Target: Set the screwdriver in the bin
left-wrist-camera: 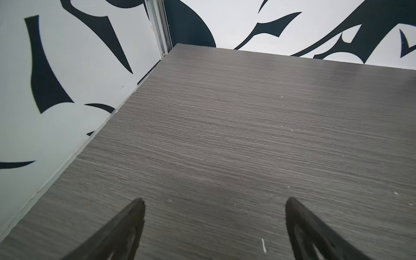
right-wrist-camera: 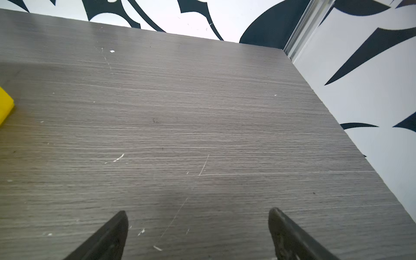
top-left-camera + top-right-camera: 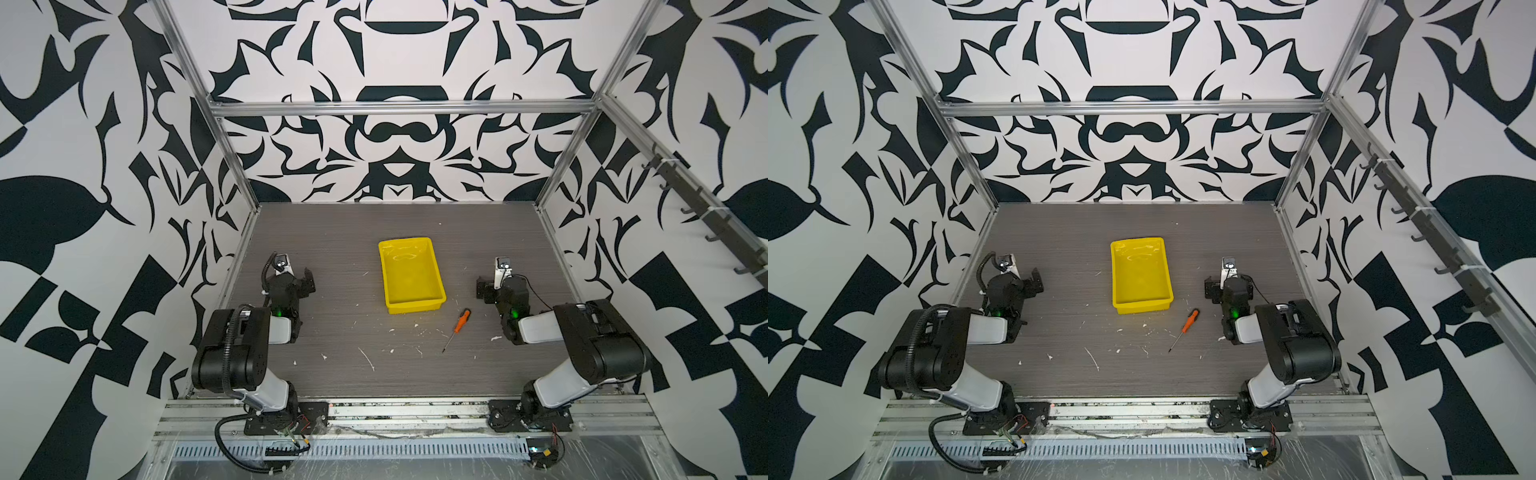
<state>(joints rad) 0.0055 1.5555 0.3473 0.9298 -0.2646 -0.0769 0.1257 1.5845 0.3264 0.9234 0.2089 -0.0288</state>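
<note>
Pre-grasp stage: screwdriver [image 3: 457,329] not yet picked up
We find it flat on the tabletop [image 3: 332,374], outside the bin [image 3: 415,306], near the bin corner closest to the right hand [image 2: 198,211]; that hand and the left hand [image 1: 215,200] both stand spread and empty, well apart from it; we judge the next move to call for the right hand to descend astride the orange handle.

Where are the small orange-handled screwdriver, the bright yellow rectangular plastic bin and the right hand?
Small orange-handled screwdriver [image 3: 458,326]: in a top view, on the orange handle.
Bright yellow rectangular plastic bin [image 3: 409,276]: in a top view, on its bare inside floor.
Right hand [image 2: 198,211]: right wrist view, midway between its open fingertips.
</note>
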